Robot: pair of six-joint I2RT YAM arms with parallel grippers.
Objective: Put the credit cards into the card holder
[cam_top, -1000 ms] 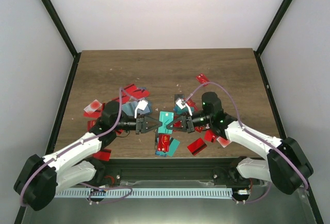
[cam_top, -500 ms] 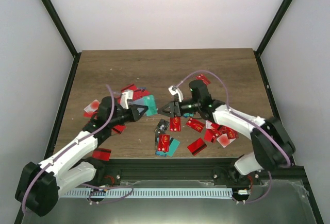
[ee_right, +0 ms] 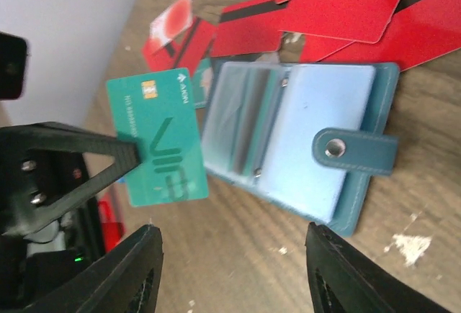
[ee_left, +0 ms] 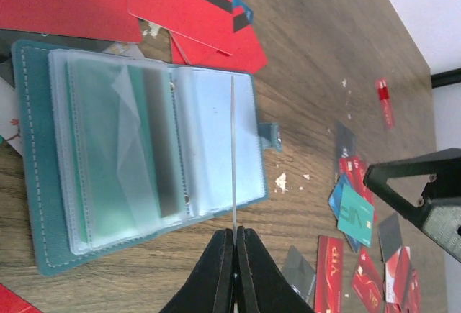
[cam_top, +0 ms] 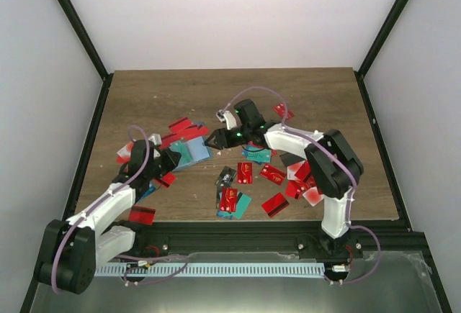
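Moved beside the open teal soft card holder, left gripper pinches a thin teal plastic card; right gripper gapes empty. Square card to clear sleeve.

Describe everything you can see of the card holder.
The card holder lies open and flat on the wooden table, inside up. Its cover looks like soft teal leather with light stitching along the edge. Inside are clear plastic sleeves, fanned; one seems to hold a greenish card. A short closing strap with a metal snap sticks out from one side. Red cards lie against or under its far edge.
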